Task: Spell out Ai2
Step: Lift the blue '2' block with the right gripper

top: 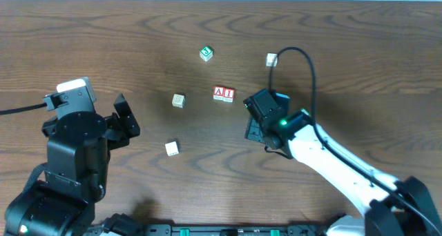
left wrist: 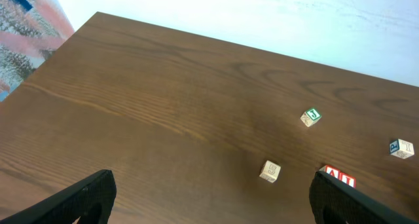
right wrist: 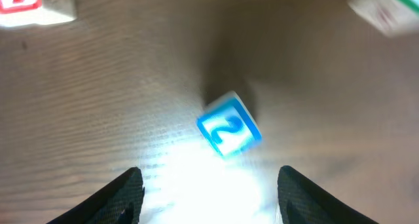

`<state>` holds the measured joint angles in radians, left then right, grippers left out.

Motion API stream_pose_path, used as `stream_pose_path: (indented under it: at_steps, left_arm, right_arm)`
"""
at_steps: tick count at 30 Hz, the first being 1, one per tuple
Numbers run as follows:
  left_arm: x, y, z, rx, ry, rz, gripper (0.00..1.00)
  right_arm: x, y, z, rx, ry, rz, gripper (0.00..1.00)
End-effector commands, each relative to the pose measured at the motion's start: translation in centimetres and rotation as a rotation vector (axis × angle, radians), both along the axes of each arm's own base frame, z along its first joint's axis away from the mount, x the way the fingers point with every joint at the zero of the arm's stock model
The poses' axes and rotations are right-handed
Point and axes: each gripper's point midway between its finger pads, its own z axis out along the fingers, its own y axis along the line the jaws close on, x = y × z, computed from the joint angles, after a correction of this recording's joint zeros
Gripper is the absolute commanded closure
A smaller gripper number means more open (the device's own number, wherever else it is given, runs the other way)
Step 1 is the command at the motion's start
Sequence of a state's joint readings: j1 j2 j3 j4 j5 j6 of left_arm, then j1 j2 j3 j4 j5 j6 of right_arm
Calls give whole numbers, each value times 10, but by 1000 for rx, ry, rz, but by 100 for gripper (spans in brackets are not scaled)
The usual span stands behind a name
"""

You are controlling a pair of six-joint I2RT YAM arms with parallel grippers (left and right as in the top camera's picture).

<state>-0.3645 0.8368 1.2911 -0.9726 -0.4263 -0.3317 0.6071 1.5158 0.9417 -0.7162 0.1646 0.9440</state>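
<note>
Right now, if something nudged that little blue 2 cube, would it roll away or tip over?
The blue "2" cube has flat faces and square edges, so it would probably slide or flop one face, not roll. It looks wooden, likely stiff under a squeeze. Being small, it is probably light and might skid on the smooth table.

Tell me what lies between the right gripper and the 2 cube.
Only bare, brightly lit table, in the right wrist view; the 2 cube lies ahead of the open right gripper.
</note>
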Motion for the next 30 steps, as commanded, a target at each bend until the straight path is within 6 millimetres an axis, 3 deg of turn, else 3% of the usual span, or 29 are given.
stream_pose_path:
  at_steps: [1, 3, 6, 9, 11, 30]
  left_arm:
    - [-1, 3, 3, 20, -5, 8, 5]
    - [-1, 3, 3, 20, -5, 8, 5]
    - [-1, 3, 3, 20, -5, 8, 5]
    - [-1, 3, 3, 20, -5, 8, 5]
    - [-1, 3, 3, 20, -5, 8, 5]
    - [-1, 3, 3, 20, -5, 8, 4]
  right_arm:
    - [-9, -20, 2, 40, 15, -412, 37]
    - [-20, -34, -3, 40, 47, -626, 42]
    - [-18, -24, -11, 119, 59, -761, 49]
    - [6, -9, -10, 205, -10, -763, 41]
    - [16, -4, -11, 239, -33, -777, 42]
    - [8, -7, -42, 186, 31, -877, 46]
